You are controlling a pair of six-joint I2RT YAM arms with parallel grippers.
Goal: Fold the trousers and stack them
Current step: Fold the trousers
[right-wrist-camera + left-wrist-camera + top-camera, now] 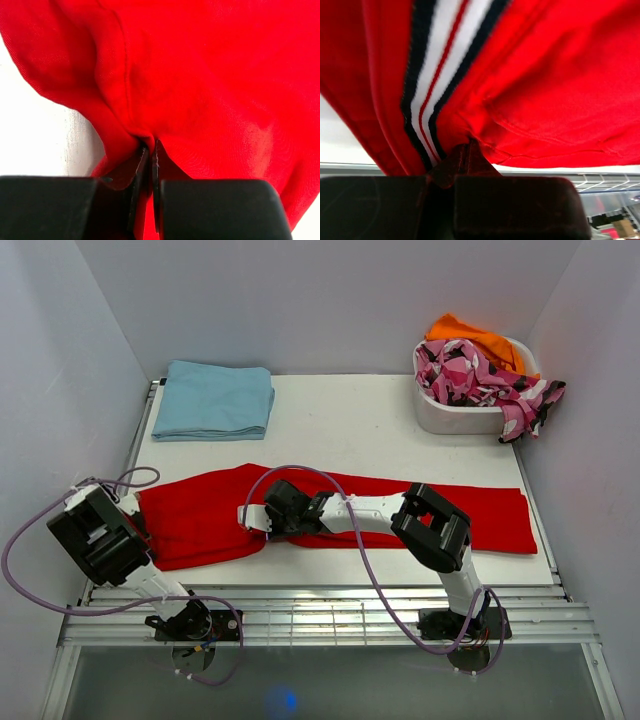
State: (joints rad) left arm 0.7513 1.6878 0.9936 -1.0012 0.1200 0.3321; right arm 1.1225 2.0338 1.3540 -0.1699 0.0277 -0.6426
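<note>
The bright red trousers (340, 515) lie stretched left to right across the white table (360, 430). My left gripper (137, 523) is at their left end, shut on the red fabric beside a white stripe with dark edges (432, 85); its jaws meet on the cloth (466, 150). My right gripper (258, 521) is over the middle of the trousers, near their front edge, shut on a bunched fold of red fabric (150, 145). The trousers fill both wrist views (210, 90).
A folded light blue garment (214, 399) lies at the back left. A white tub (455, 415) at the back right holds a pink-black-white patterned garment (480, 375) and an orange one (475, 338). A metal rail (330, 612) runs along the near edge.
</note>
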